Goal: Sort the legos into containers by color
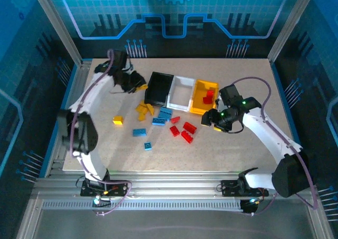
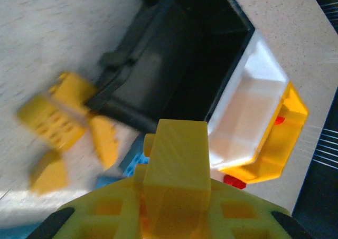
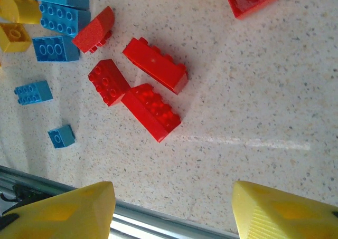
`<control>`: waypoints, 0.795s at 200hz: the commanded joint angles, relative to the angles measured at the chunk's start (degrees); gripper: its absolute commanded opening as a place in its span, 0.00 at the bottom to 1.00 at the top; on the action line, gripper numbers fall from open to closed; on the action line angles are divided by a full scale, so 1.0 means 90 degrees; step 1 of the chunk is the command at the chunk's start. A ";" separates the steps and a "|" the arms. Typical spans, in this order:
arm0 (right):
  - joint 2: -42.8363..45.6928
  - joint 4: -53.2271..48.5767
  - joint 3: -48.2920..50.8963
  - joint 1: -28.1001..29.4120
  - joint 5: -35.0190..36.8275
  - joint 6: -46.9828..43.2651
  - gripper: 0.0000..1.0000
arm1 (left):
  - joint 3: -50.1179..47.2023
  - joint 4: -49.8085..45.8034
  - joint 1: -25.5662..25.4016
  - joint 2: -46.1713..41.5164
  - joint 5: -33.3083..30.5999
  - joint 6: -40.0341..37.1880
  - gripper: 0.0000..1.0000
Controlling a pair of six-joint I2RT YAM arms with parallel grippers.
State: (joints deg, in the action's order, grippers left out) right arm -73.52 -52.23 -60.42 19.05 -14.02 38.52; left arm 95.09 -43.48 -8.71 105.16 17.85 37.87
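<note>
Sorting reds, by the look of it: right tool [image 3: 171, 194] spread wide, nothing in it, hovering over the worktop [image 3: 253, 91]. Nearest red lego [image 3: 151, 112] lies just ahead of the gap, a touch off-centre. Its long axis is slanted to the fingers' closing line, so a wrist turn is probably needed. It is touching or nearly touching a second red [image 3: 108, 82]; third red [image 3: 156, 65] just beyond. Right arm is clearly nearer. Yellow container [image 1: 199, 110], with reds inside, sits just beside this tool. Left tool [image 1: 131, 82] is beside the black container [image 1: 158, 74], well apart from the reds; it's nearly closed, holding a yellow brick.
</note>
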 commanded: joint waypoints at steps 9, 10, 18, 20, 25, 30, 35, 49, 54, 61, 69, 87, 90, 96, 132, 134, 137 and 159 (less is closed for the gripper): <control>0.0510 -0.0235 0.0161 -0.0018 0.0001 0.0316 0.62 | 0.1344 -0.0161 -0.0286 0.1348 0.0263 0.0304 0.25; 0.0516 -0.0234 0.0161 -0.0017 0.0003 0.0322 0.62 | 0.1386 -0.0169 -0.0294 0.1384 0.0263 0.0304 0.25; 0.0637 -0.0270 0.0225 -0.0019 0.0053 0.0374 0.62 | 0.1688 -0.0240 -0.0311 0.1658 0.0272 0.0309 0.25; 0.0666 -0.0283 0.0236 -0.0020 0.0061 0.0389 0.62 | 0.1763 -0.0257 -0.0319 0.1729 0.0278 0.0315 0.25; 0.0726 -0.0307 0.0270 -0.0017 0.0095 0.0413 0.62 | 0.1941 -0.0291 -0.0323 0.1892 0.0290 0.0305 0.25; 0.0790 -0.0346 0.0303 -0.0023 0.0111 0.0428 0.62 | 0.2092 -0.0348 -0.0323 0.2033 0.0292 0.0304 0.25; 0.0843 -0.0377 0.0330 -0.0022 0.0152 0.0452 0.62 | 0.2224 -0.0401 -0.0340 0.2170 0.0292 0.0296 0.25; 0.0981 -0.0479 0.0410 -0.0017 0.0253 0.0492 0.62 | 0.2573 -0.0525 -0.0350 0.2454 0.0293 0.0247 0.25; 0.1029 -0.0510 0.0432 -0.0017 0.0281 0.0509 0.62 | 0.2648 -0.0548 -0.0348 0.2525 0.0300 0.0237 0.26; 0.1085 -0.0544 0.0477 -0.0018 0.0315 0.0525 0.62 | 0.2725 -0.0568 -0.0348 0.2621 0.0321 0.0241 0.26; 0.1158 -0.0573 0.0519 -0.0017 0.0345 0.0560 0.62 | 0.2791 -0.0579 -0.0351 0.2695 0.0355 0.0236 0.28; 0.1285 -0.0584 0.0609 -0.0017 0.0385 0.0647 0.62 | 0.2823 -0.0563 -0.0369 0.2750 0.0400 0.0226 0.34; 0.1305 -0.0584 0.0634 -0.0017 0.0394 0.0657 0.62 | 0.2823 -0.0560 -0.0378 0.2740 0.0400 0.0218 0.35; 0.1339 -0.0576 0.0665 -0.0019 0.0396 0.0703 0.62 | 0.2833 -0.0568 -0.0385 0.2739 0.0400 0.0202 0.37; 0.1375 -0.0392 0.0728 0.0042 0.0364 0.0847 0.62 | 0.2845 -0.0909 -0.0367 0.2470 0.0294 -0.0131 0.47; 0.1368 -0.0377 0.0723 0.0049 0.0366 0.0854 0.62 | 0.2843 -0.0932 -0.0369 0.2445 0.0273 -0.0151 0.48; 0.1349 -0.0363 0.0719 0.0067 0.0365 0.0856 0.62 | 0.2840 -0.0989 -0.0365 0.2401 0.0247 -0.0195 0.48; 0.1132 -0.0202 0.0617 0.0193 0.0352 0.0839 0.62 | 0.2627 -0.1366 -0.0287 0.1981 -0.0089 -0.0523 0.56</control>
State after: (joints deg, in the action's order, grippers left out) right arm -61.93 -55.27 -54.35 19.40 -10.94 45.04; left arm 119.11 -49.82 -11.94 129.23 19.33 37.10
